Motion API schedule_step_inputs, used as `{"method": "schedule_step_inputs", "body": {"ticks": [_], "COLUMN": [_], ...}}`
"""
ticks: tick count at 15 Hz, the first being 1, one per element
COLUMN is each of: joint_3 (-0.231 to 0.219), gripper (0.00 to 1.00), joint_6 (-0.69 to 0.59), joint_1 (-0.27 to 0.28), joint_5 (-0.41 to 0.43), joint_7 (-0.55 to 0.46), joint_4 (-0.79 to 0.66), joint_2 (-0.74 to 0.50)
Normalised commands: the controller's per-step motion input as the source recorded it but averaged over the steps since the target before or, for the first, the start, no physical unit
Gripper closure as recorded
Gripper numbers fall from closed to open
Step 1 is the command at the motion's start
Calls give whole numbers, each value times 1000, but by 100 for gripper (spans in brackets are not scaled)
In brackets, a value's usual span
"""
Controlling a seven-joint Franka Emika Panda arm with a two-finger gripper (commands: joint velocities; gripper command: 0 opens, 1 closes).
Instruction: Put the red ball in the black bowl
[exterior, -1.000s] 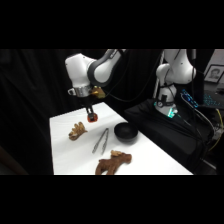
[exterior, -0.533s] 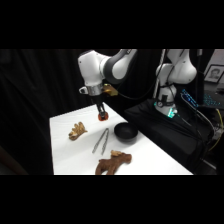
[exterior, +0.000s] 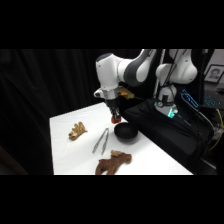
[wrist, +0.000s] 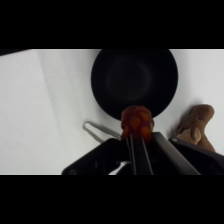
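One red ball (wrist: 136, 121) is clamped at the tip of the end effector (wrist: 137, 131), its fingers closed against the ball's sides; in the wrist view the ball sits at frame centre, directly above the black linkage rising from the bottom edge. In the side view the end effector (exterior: 116, 118) hangs at mid-frame with the red ball (exterior: 116, 119) at its tip, off the table (exterior: 65, 150) and just to the upper left of the black bowl (exterior: 125, 132).

The wrist view shows the black bowl (wrist: 134, 80) filling the upper centre of the frame, with the ball overlapping the bowl's lower rim. Whether the ball is fully over the bowl's opening cannot be told from either view.

Other items on the white table, side view: a tan lumpy ginger-like piece (exterior: 77, 131) at centre left, well apart from the bowl; metal tongs (exterior: 101, 141) lying flat just left of the bowl; a brown lumpy figure (exterior: 113, 162) at lower centre, below the tongs. In the wrist view the brown figure (wrist: 196, 126) shows at the right edge, beside the bowl, and one end of the tongs (wrist: 100, 129) shows left of the ball.
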Motion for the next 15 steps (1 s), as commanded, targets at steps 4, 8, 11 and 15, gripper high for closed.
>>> {"method": "schedule_step_inputs", "body": {"ticks": [4, 8, 11, 15], "joint_3": [55, 25, 15, 4], "gripper": [96, 96, 96, 97], "joint_6": [263, 305, 308, 326], "joint_1": [55, 26, 21, 22], "joint_5": [-69, -96, -102, -95], "joint_7": [164, 150, 151, 133], "joint_4": [-345, -275, -207, -129], "joint_2": [-209, -123, -41, 58]}}
